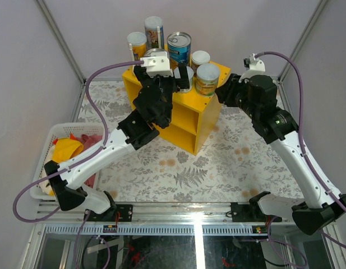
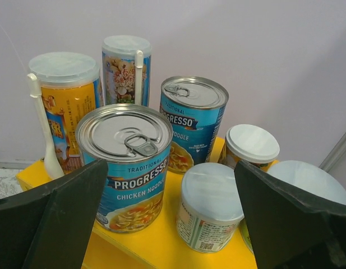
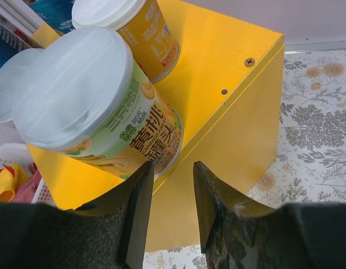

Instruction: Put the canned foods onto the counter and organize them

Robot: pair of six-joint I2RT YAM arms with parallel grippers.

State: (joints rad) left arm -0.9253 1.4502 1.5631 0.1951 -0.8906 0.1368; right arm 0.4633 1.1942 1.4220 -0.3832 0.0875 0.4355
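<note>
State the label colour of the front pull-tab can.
Blue; the can shows best in left wrist view.

Seven cans crowd the yellow worktop, seen between wide-spread dark fingers.
The near Progresso can stands just beside the left finger, a second Progresso can behind it, two tall tubes at the far left and three pale-lidded cans on the right.

looks like a robot lab test cell, plain white panel walls, bare metal corner struts, two arms bolted to an aluminium rail, purple cables looping about, leaf-print cloth over the tabletop
</note>
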